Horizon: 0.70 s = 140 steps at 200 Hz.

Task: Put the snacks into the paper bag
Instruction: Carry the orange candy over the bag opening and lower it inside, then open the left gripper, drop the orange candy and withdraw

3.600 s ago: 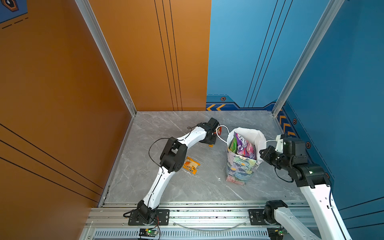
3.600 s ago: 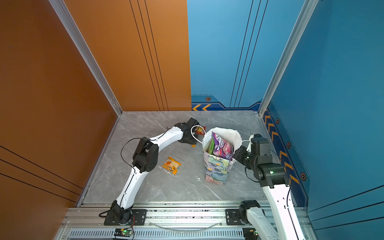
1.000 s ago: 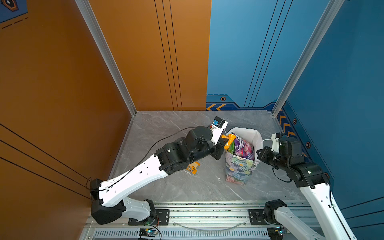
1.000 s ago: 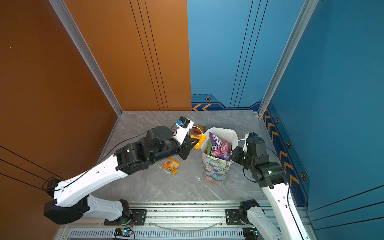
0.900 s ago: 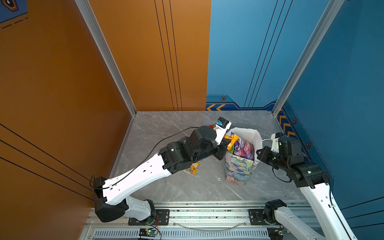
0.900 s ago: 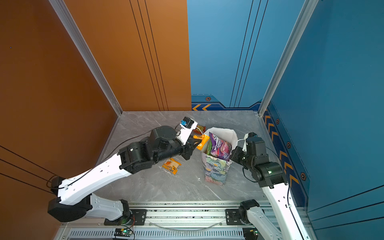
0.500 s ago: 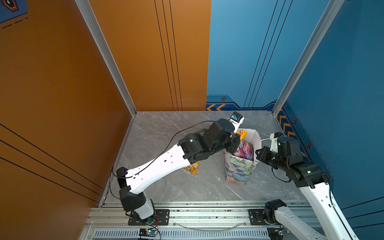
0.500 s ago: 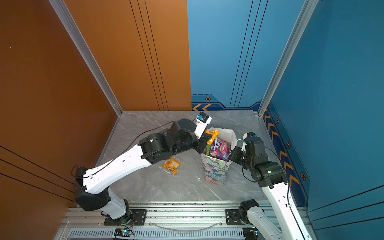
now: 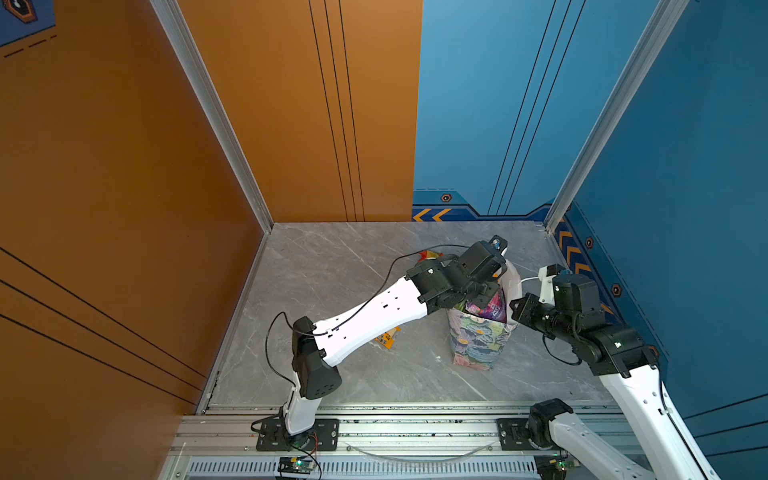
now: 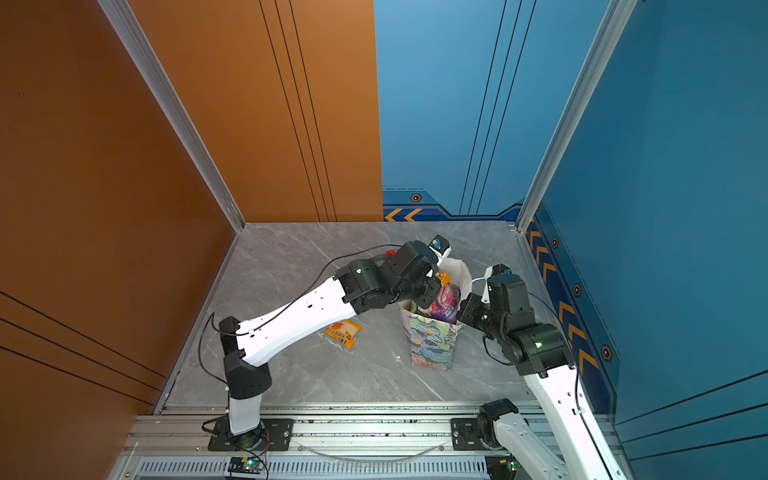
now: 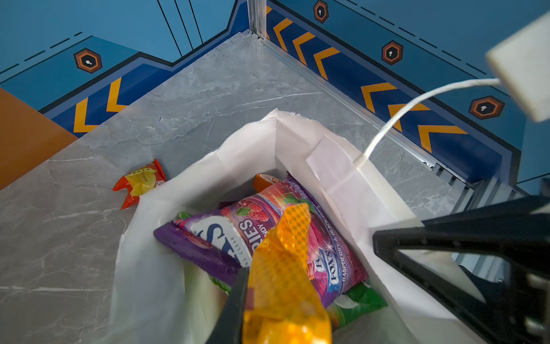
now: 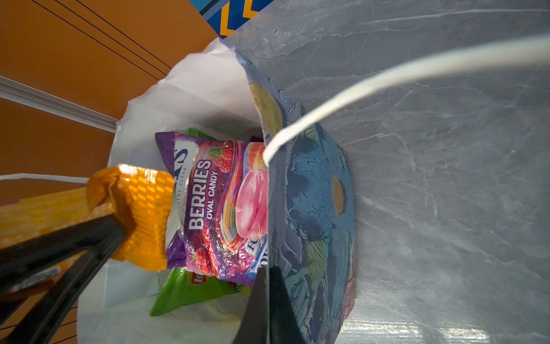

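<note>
The floral paper bag [image 9: 478,345] [image 10: 432,345] stands upright with its mouth open. My left gripper [image 9: 482,291] [image 11: 268,300] hangs over the mouth, shut on an orange packet [image 11: 282,262] [image 12: 140,208] [image 10: 444,277] that points down into the bag. Inside lie a purple berries bag [image 11: 268,232] [image 12: 214,208] and, under it, a green crisps bag [image 12: 190,289]. My right gripper [image 9: 517,309] [image 12: 269,297] is shut on the bag's right wall at the rim. Outside the bag, an orange sachet [image 9: 386,338] [image 10: 343,332] and a red-yellow sachet [image 11: 141,181] [image 9: 428,253] lie on the floor.
The bag's white cord handle [image 11: 416,101] [image 12: 387,80] arcs up beside my right gripper. The grey marble floor [image 9: 332,266] is closed in by an orange wall on the left and blue walls behind and on the right. A metal rail [image 9: 395,432] runs along the front.
My left arm has swung right, carrying the orange packet from beside the bag to over its mouth. The right gripper has kept its hold on the bag's wall.
</note>
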Motion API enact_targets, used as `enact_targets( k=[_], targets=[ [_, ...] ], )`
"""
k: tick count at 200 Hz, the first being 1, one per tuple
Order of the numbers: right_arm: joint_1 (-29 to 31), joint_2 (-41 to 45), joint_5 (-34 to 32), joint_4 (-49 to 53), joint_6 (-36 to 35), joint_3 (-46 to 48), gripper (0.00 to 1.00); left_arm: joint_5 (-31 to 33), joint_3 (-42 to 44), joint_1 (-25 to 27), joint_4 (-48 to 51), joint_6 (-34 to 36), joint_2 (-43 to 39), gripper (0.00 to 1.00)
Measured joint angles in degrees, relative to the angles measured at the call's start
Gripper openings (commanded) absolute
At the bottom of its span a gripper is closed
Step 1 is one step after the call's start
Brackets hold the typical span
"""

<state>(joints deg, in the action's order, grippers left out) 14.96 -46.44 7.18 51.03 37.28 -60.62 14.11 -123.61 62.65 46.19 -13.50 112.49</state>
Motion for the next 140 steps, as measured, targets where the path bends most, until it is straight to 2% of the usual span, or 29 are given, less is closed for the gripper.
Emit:
enact_targets(
  k=[85,101,119,140],
  targets=[
    [0.04,-2.32,-0.04,2.32,-0.24,-3.02,0.00,-0.72,-2.97,-3.04,5.40,-3.08,4.13,0.04],
    [0.11,-3.30,-0.35,3.17,-0.50,-4.04,0.00,-0.94,-2.95,-3.10,6.32,-3.65,4.24,0.09],
    [0.11,-4.04,-0.72,3.74,-0.87,-4.81,0.00,-1.40,-2.95,-3.15,6.78,-4.07,4.22,0.20],
    [0.11,-4.02,-1.33,4.13,-0.90,-4.85,0.00,-2.12,-2.78,-3.15,7.50,-4.26,4.22,0.26]
  ],
)
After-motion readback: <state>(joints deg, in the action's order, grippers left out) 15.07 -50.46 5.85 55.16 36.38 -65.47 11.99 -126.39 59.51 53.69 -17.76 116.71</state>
